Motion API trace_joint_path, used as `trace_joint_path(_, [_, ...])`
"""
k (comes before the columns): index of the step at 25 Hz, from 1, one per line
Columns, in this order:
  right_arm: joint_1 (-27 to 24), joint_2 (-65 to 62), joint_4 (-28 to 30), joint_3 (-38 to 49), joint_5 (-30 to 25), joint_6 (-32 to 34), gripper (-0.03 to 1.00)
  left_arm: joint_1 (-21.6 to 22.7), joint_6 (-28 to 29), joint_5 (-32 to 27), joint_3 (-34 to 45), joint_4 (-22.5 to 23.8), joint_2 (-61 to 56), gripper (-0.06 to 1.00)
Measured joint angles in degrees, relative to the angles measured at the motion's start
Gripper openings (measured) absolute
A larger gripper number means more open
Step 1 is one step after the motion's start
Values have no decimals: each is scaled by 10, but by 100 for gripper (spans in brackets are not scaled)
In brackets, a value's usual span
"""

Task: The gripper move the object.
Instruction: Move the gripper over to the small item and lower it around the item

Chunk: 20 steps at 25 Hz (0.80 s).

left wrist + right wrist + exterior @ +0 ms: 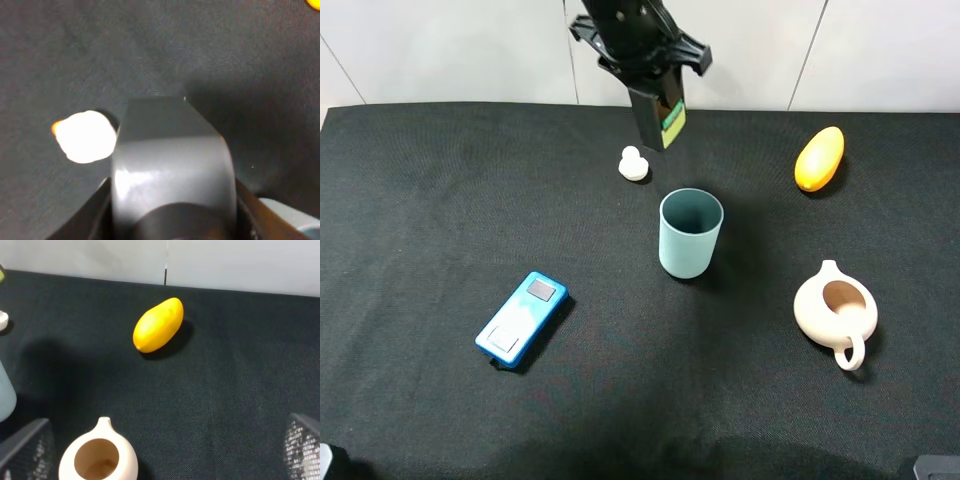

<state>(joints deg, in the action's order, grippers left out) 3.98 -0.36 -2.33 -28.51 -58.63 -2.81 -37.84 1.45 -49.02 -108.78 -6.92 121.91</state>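
Two grippers were in view, but only one had work. The left gripper [654, 92] was clamped on the pump bottle [662, 122], its dark fingers [97, 215] pressed against either side of the black body. The right gripper [162, 450] stood with its jaws wide apart and nothing between them, idle over the black cloth [420, 200] near the mango [157, 325] and the cream teapot [100, 457].

We found the bottle at the far side of the table, hanging tilted from the left gripper with its green-and-yellow label facing the camera. It seemed to be clear of the cloth (the shadow beneath it in the left wrist view suggested as much, though we could not be certain). A small white object [633, 164] lay just beside and slightly nearer than the bottle, and the teal cup [690, 232] stood a little nearer again. The blue handheld device [521, 318] lay well apart, toward the front left.

We judged the pick to be done and the carry to be the step in hand. The next move called for a firm grip and a travel path high enough to pass over the white object and the cup's rim. After that we expected a level descent onto bare cloth, so that the bottle could stand upright on release.
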Motion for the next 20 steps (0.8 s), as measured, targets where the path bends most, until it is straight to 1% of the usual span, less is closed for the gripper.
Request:
trace_joint_path(5, [0, 0, 0, 0, 0, 0, 69, -4, 9, 23, -4, 0, 27, 49])
trace_joint_path(12, [0, 0, -1, 0, 0, 0, 69, -5, 18, 63, -5, 16, 54, 49])
trace_joint_path(20, [0, 0, -7, 0, 0, 0, 69, -5, 29, 92, -6, 26, 87, 48])
